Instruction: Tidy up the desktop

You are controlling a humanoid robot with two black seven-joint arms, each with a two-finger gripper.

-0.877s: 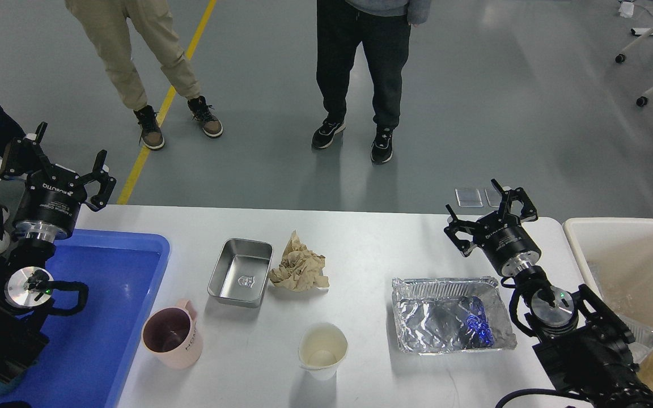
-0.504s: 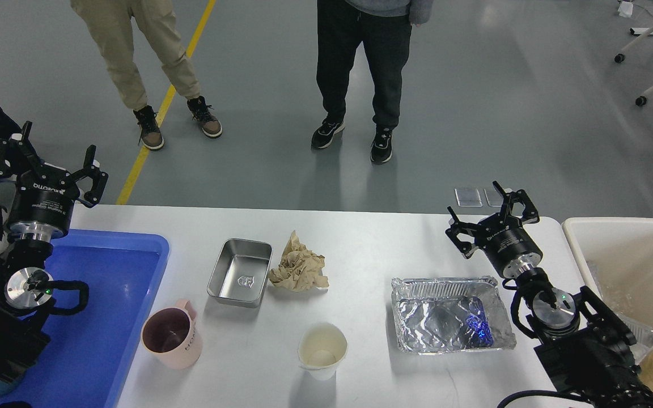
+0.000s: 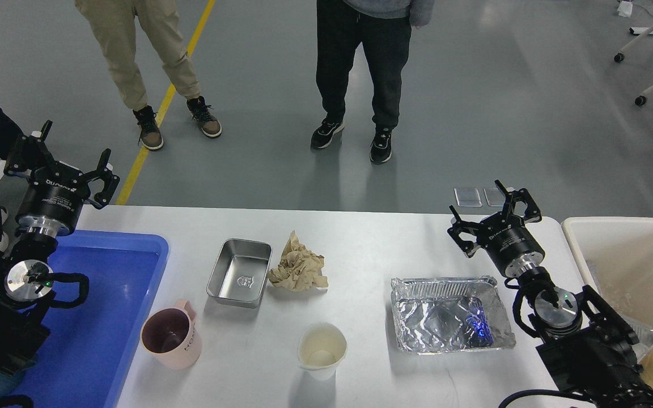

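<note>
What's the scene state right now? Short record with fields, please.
surface: desktop
on desktop: steel pan, crumpled paper, pink mug, paper cup, foil tray
left edge: blue tray
right edge: cream bin
left hand: open, holding nothing, above the blue tray's far end
right hand: open, holding nothing, beyond the foil tray
background: two people standing past the desktop

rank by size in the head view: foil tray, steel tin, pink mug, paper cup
1. foil tray, clearly largest
2. steel tin
3. pink mug
4. paper cup
Mug and cup look close, and both sit nearer the camera than the tin, so the lower ranks are unsure.
</note>
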